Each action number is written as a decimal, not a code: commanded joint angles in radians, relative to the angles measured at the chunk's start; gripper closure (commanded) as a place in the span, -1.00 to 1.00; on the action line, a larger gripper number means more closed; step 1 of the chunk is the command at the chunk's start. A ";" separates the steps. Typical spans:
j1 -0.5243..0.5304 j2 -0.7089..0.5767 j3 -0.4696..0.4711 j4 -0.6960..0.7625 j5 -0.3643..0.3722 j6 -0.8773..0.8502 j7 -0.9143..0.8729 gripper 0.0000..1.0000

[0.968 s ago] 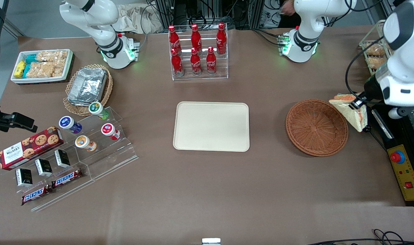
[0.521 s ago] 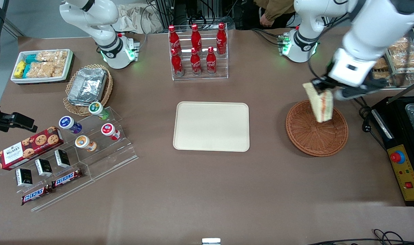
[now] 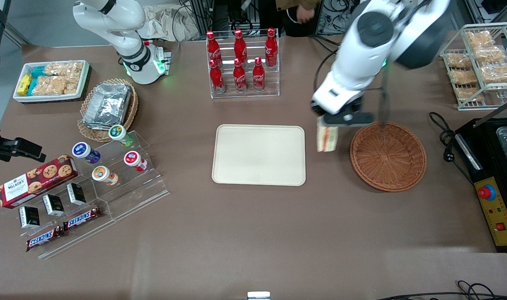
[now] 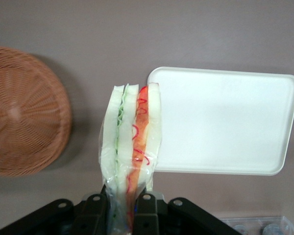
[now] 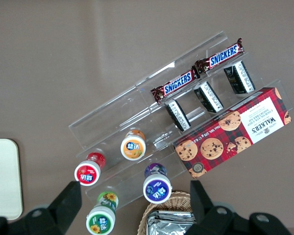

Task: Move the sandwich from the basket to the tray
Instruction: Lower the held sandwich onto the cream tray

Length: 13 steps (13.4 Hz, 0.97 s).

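Note:
My left arm's gripper (image 3: 327, 125) is shut on the sandwich (image 3: 327, 139), a wrapped wedge of white bread with orange-red and green layers. It hangs in the air between the cream tray (image 3: 258, 155) and the reddish-brown wicker basket (image 3: 387, 156), which holds nothing. In the left wrist view the gripper (image 4: 127, 208) pinches the sandwich (image 4: 132, 142) by its narrow end, with the sandwich's tip over the tray's (image 4: 220, 120) edge and the basket (image 4: 22, 110) off to the side.
A rack of red bottles (image 3: 242, 62) stands farther from the front camera than the tray. A wire rack of snack bags (image 3: 480, 62) and a black control box (image 3: 493, 208) lie at the working arm's end. Acrylic shelves with cups and candy (image 3: 103, 175) lie toward the parked arm's end.
My gripper has carried the sandwich from the working arm's end, over the basket, to the gap between basket and tray. The sandwich stayed held throughout.

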 commanded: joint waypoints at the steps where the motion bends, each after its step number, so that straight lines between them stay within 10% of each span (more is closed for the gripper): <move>1: -0.027 0.109 -0.036 -0.013 0.085 0.116 -0.096 1.00; 13: -0.119 0.421 -0.033 -0.142 0.444 0.477 -0.290 1.00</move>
